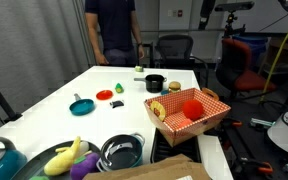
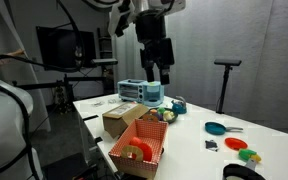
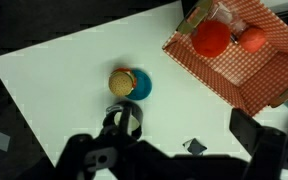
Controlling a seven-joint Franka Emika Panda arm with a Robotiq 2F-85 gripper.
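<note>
While the gripper (image 2: 156, 80) hangs high above the white table (image 1: 124, 112), well clear of everything on it, the work looks to be at the approach stage: nothing is held and nothing is touched. The claw is spread. In the wrist view its two fingers (image 3: 249, 135) stand wide apart at the bottom edge, with a small dark and white thing on the table between them.

Nearest below the gripper is a small black pot (image 3: 124, 118), upright on the table. It also shows in an exterior view (image 1: 155, 84), towards the far end of the table. Just past the pot in the wrist view lies a round blue and orange thing (image 3: 130, 84). It is close to the pot, but I cannot tell whether the two touch. Off to one side sits a red checked basket (image 3: 209, 75) holding a red ball (image 3: 211, 38) and a round orange thing (image 3: 252, 38). A teal pan (image 1: 81, 105) and a red plate (image 1: 105, 95) lie well apart from the pot.

As I judge it, the next move calls for bringing the arm down with the spread fingers centred over the pot's rim. It should keep clear of the blue and orange thing so that this is not knocked. The fingers should press together only once they straddle one wall of the pot.
</note>
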